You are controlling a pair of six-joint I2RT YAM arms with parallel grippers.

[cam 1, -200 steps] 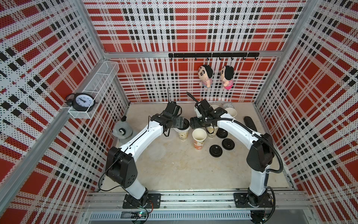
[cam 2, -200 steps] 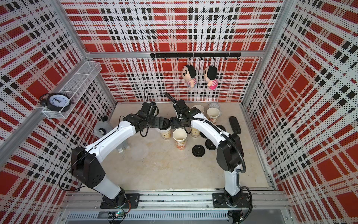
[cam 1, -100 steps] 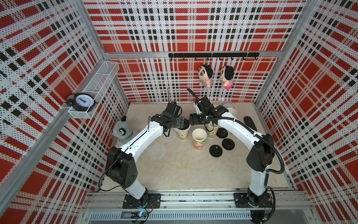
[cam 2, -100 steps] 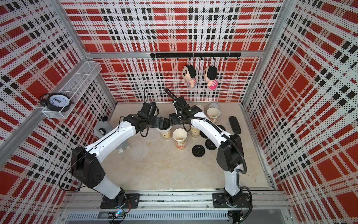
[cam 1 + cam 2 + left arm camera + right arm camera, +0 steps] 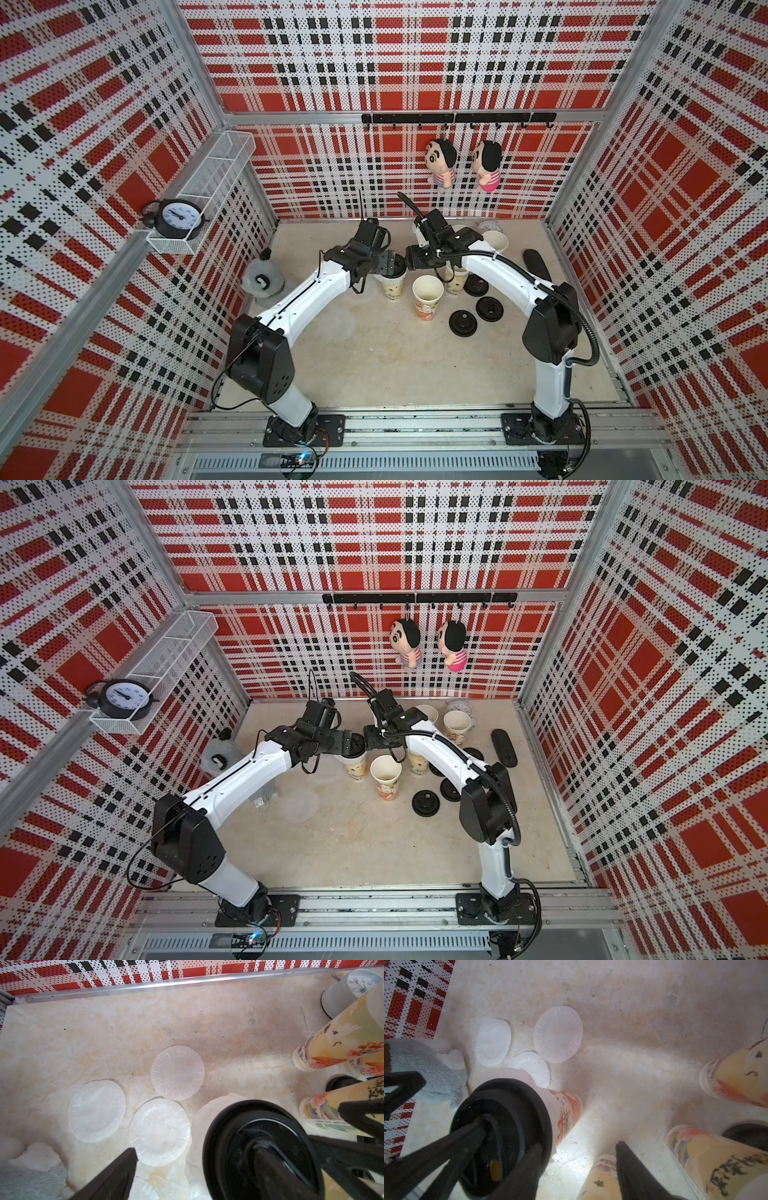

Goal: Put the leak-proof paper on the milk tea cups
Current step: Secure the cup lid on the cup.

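- In both top views the left arm covers part of the lidded cup.
- The white clock is blurred, partly behind a cut-off cup.
- Loose paper sheets look faint there.

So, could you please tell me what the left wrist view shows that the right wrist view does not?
Only the left wrist view shows the small white clock and the metal rail at the foot of the wall. Only the right wrist view shows the orange print down the side of the lidded cup. Both show the black lid on that cup, paper sticking out beneath it, three loose round papers on the table, a grey plush toy and other printed cups.
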